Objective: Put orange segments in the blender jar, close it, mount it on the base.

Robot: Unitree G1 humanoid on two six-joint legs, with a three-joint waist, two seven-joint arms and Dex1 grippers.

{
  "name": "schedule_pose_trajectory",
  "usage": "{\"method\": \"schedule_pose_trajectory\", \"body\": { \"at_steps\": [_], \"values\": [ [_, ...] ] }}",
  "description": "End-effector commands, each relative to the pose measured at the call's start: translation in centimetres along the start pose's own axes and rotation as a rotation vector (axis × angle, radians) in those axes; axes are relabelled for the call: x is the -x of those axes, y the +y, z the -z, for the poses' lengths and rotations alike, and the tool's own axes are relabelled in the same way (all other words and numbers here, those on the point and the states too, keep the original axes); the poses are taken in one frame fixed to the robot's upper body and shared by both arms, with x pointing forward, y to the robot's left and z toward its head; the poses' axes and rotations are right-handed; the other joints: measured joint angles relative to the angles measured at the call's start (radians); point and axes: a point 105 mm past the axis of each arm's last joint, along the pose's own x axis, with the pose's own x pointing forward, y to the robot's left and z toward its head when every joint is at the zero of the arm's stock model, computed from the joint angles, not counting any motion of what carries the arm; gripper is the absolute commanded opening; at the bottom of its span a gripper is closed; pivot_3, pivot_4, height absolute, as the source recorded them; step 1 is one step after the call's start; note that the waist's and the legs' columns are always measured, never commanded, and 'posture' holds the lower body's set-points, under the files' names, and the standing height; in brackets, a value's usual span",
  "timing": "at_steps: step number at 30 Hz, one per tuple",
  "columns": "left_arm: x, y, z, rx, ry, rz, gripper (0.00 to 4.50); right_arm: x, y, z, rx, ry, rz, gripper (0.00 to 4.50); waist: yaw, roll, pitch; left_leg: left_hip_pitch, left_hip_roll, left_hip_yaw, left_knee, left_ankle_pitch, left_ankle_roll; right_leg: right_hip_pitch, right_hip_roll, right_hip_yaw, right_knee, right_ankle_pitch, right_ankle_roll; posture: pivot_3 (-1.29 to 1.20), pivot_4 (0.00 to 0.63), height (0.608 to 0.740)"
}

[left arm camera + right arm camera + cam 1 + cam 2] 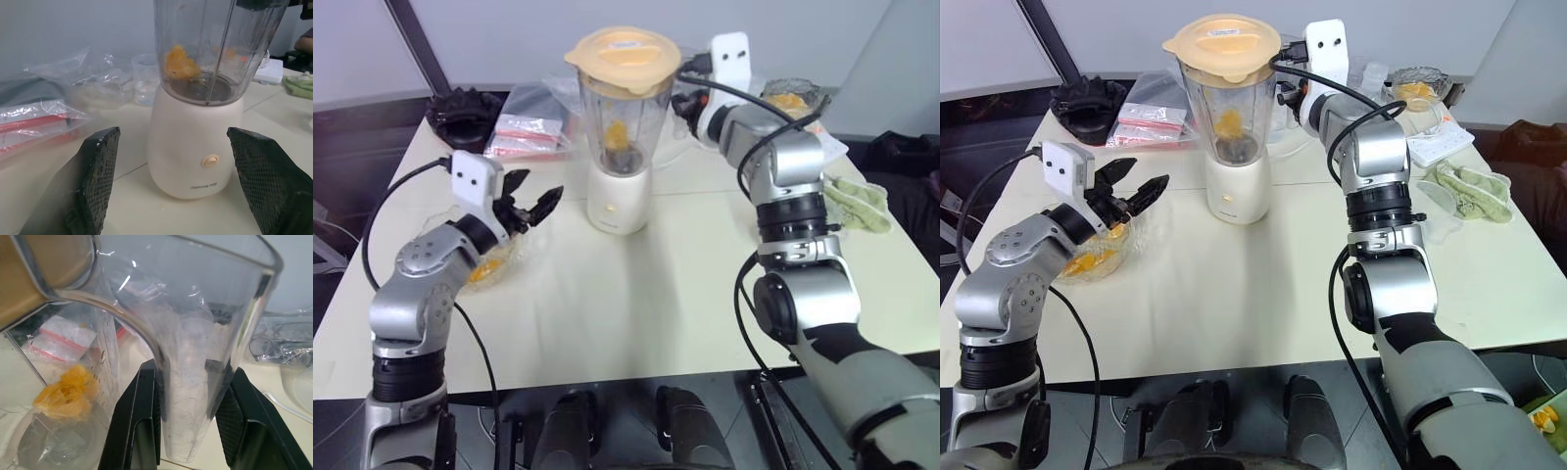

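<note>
The blender jar [622, 117] stands upright on the cream-white base [618, 201] at mid-table, with a pale orange lid [623, 57] on top. Orange segments [180, 62] lie at the jar's bottom, above the dark hub. My right gripper [190, 377] is shut on the jar's clear side handle [193, 431], one black finger on each side. My left gripper [530, 206] hangs open and empty left of the base, pointing at it. Below that arm, a clear bowl [1097, 257] holds more orange segments.
A black ridged round object [463, 113] and plastic bags [533, 122] lie at the back left. A small clear cup [145, 78] stands behind the base. At the right are a glass bowl with orange pieces [790, 98], a white power strip [1440, 147] and a green cloth [857, 201].
</note>
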Motion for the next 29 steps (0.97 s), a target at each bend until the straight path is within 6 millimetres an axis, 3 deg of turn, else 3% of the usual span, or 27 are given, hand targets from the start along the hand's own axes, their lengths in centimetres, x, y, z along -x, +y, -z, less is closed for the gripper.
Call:
{"method": "schedule_pose_trajectory", "body": {
  "at_steps": [1, 3, 9, 14, 19, 25, 29],
  "values": [
    [-0.1, -0.2, -1.5, -0.027, -0.055, 0.017, 3.68, -0.3, 0.5, 3.2, 0.024, 0.11, -0.02, 0.92, -0.002, 0.0, 0.0, 0.0, 0.0, 0.0, 0.0, 0.0, 0.0, 0.0, 0.0, 0.0, 0.0, 0.0, 0.0, 0.0, 0.15, 0.74],
    [-0.2, -0.2, -1.5, -0.027, -0.054, 0.018, 3.68, -0.3, 0.4, 3.3, 0.042, 0.105, -0.013, 0.92, -0.004, 0.0, 0.0, 0.0, 0.0, 0.0, 0.0, 0.0, 0.0, 0.001, 0.0, 0.0, 0.0, 0.0, 0.0, 0.0, 0.15, 0.74],
    [-0.3, -0.3, -1.4, -0.032, -0.05, 0.025, 3.72, -0.1, -0.3, 3.2, 0.152, 0.085, 0.03, 3.87, -0.008, -0.001, 0.0, 0.003, 0.0, 0.0, 0.0, 0.0, 0.0, 0.003, 0.0, 0.0, -0.001, -0.001, -0.001, 0.0, 0.15, 0.74],
    [-0.3, -0.3, -1.3, -0.031, -0.041, 0.034, 3.72, 1.1, -0.7, 4.0, 0.221, 0.084, 0.036, 3.87, -0.01, -0.001, 0.001, -0.001, 0.0, 0.001, -0.001, 0.0, 0.0, -0.002, 0.0, 0.0, 0.0, 0.001, 0.003, 0.0, 0.15, 0.74],
    [-0.2, -0.9, -0.7, -0.047, -0.011, 0.06, 3.72, 4.3, -0.9, 6.1, 0.261, 0.114, 0.022, 3.87, -0.003, -0.001, 0.0, -0.001, 0.0, 0.0, -0.003, 0.0, 0.0, -0.002, 0.0, 0.0, -0.001, 0.001, 0.003, 0.0, 0.15, 0.74],
    [0.1, -2.4, 1.1, -0.024, 0.044, 0.119, 3.72, 9.3, -1.0, 10.6, 0.252, 0.111, -0.05, 3.87, -0.001, -0.002, 0.0, -0.001, 0.0, 0.0, -0.003, 0.0, 0.0, -0.002, 0.0, 0.0, -0.002, -0.001, 0.0, 0.0, 0.15, 0.74],
    [0.2, -2.9, 2.5, 0.022, 0.075, 0.136, 3.72, 12.3, -2.2, 13.3, 0.159, 0.086, -0.051, 3.87, 0.013, -0.002, 0.0, 0.0, 0.0, 0.001, -0.003, 0.0, 0.0, -0.001, 0.0, 0.0, -0.002, -0.001, -0.001, 0.0, 0.15, 0.74]
  ]
}}
